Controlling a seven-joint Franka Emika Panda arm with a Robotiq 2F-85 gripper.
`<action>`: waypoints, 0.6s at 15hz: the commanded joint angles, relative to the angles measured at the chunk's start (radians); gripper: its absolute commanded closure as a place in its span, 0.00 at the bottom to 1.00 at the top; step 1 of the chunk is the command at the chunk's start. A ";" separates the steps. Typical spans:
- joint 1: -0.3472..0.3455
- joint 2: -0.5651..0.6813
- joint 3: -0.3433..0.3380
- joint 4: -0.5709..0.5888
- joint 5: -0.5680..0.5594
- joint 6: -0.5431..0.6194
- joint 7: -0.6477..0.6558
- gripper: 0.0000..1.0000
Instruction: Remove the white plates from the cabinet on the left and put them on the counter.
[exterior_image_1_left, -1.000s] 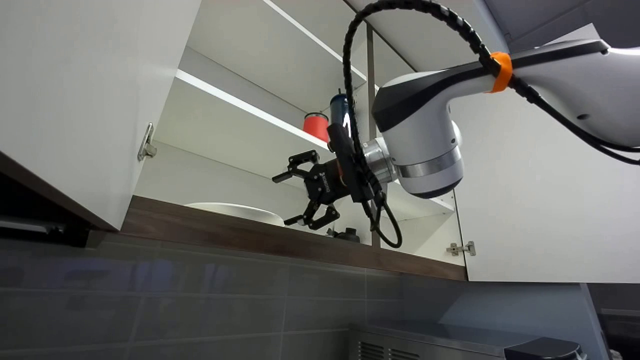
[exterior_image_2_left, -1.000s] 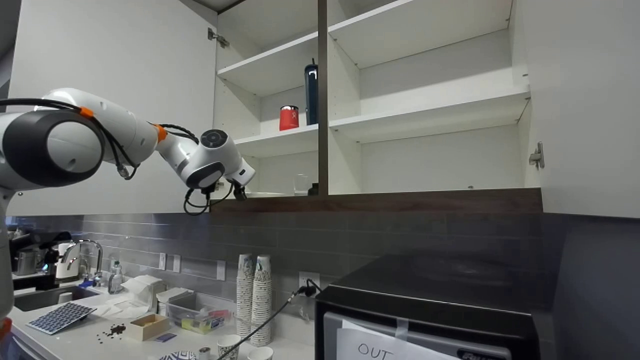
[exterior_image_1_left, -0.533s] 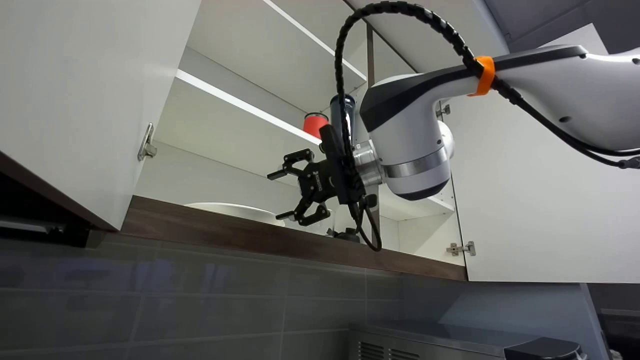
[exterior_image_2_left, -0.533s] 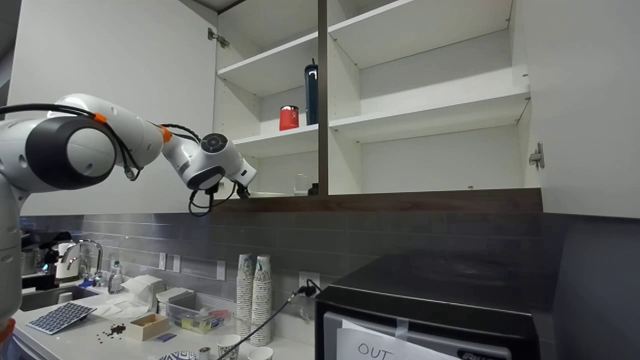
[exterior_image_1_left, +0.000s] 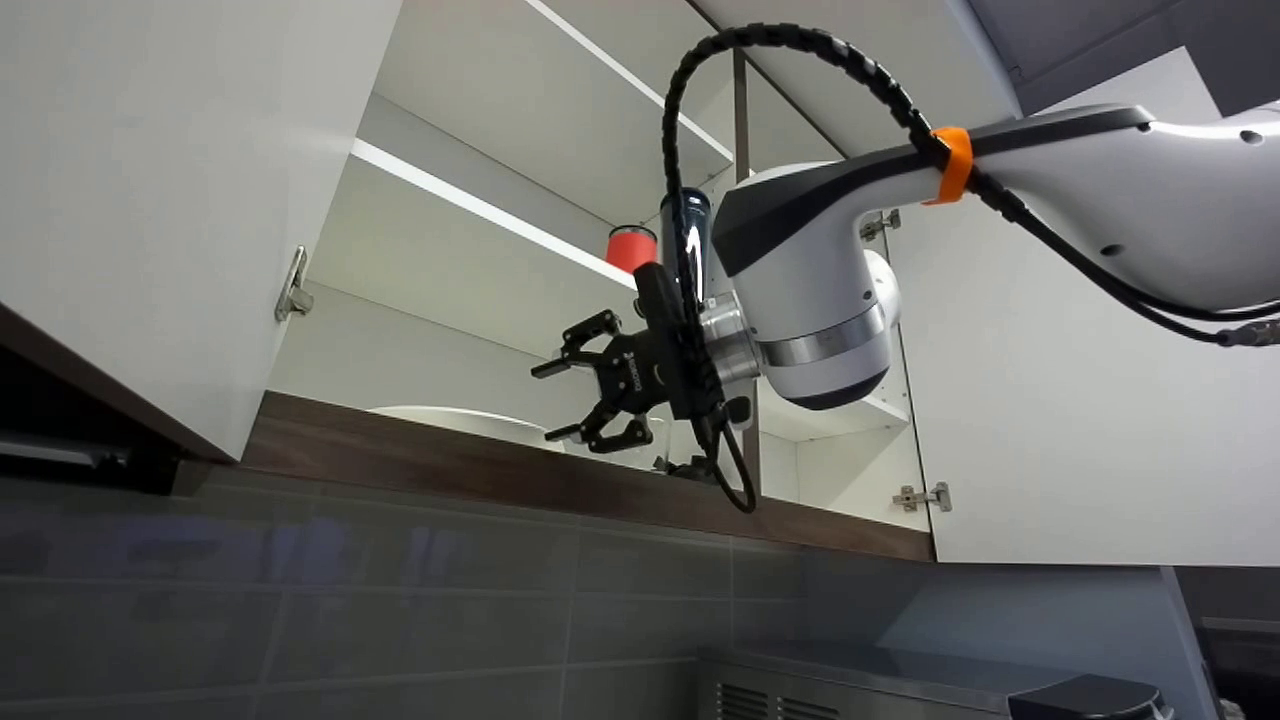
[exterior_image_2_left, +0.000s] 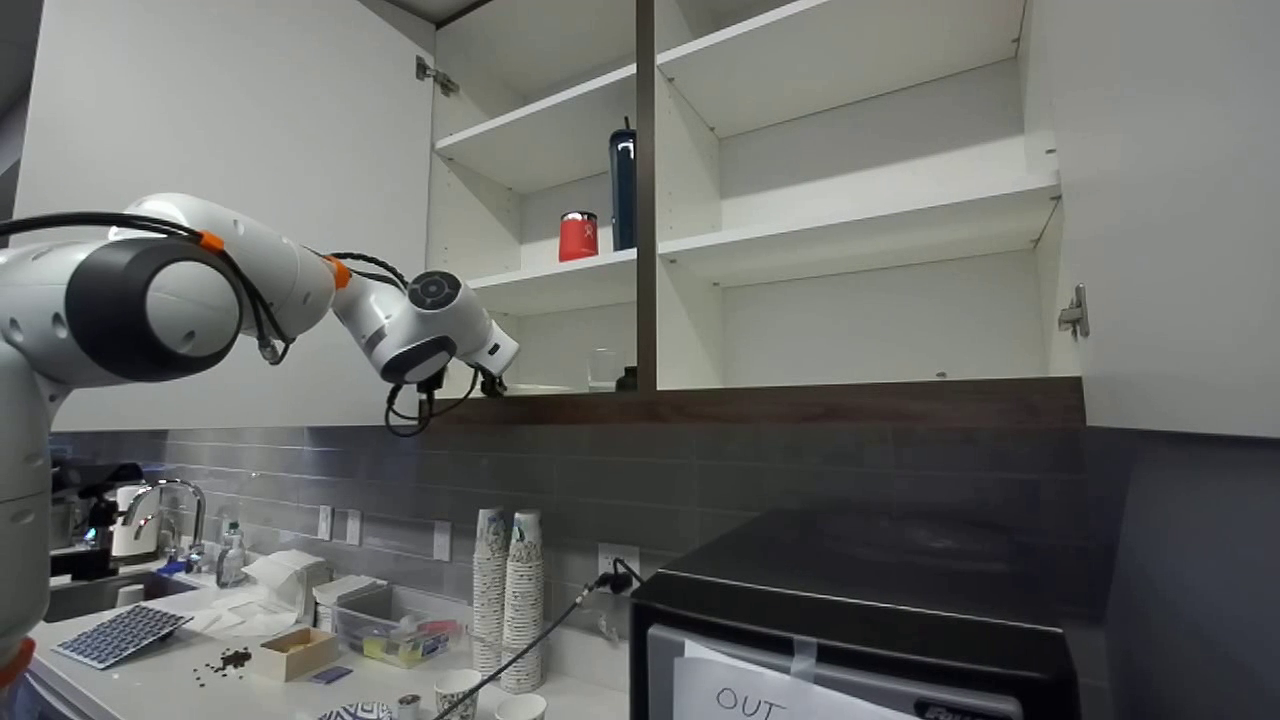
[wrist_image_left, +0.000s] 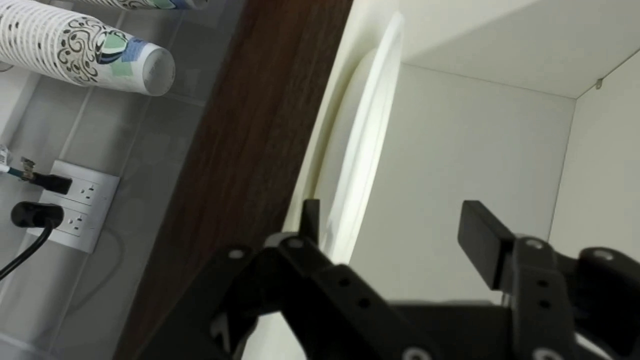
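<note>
White plates (exterior_image_1_left: 470, 421) low in the cabinet (exterior_image_1_left: 400, 450) in an exterior view, spread hand (exterior_image_1_left: 545, 403) beside them, red cup (exterior_image_2_left: 578, 238) and dark bottle (exterior_image_2_left: 622, 190) higher up in an exterior view, in wrist view plates near one fingertip (wrist_image_left: 310, 220), touching unclear.

One pincer (exterior_image_1_left: 556, 401), two cup stacks (exterior_image_2_left: 524, 603), one red cup (exterior_image_2_left: 578, 237)

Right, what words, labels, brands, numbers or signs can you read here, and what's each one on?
"OUT": white paper sheet on the black box-shaped appliance; the sheet runs off the picture.
Dark badge on the same appliance: pale lettering, cut off and unreadable.
Black housing behind the open jaws: pale lettering, too small to read.
Small red cylindrical cup: white mark, too small to make out.
</note>
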 joint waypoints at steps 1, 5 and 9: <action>-0.012 0.002 0.010 0.002 -0.014 0.018 0.015 0.00; 0.008 0.023 0.001 0.028 0.040 0.030 -0.022 0.00; 0.015 0.047 0.000 0.060 0.077 0.037 -0.048 0.00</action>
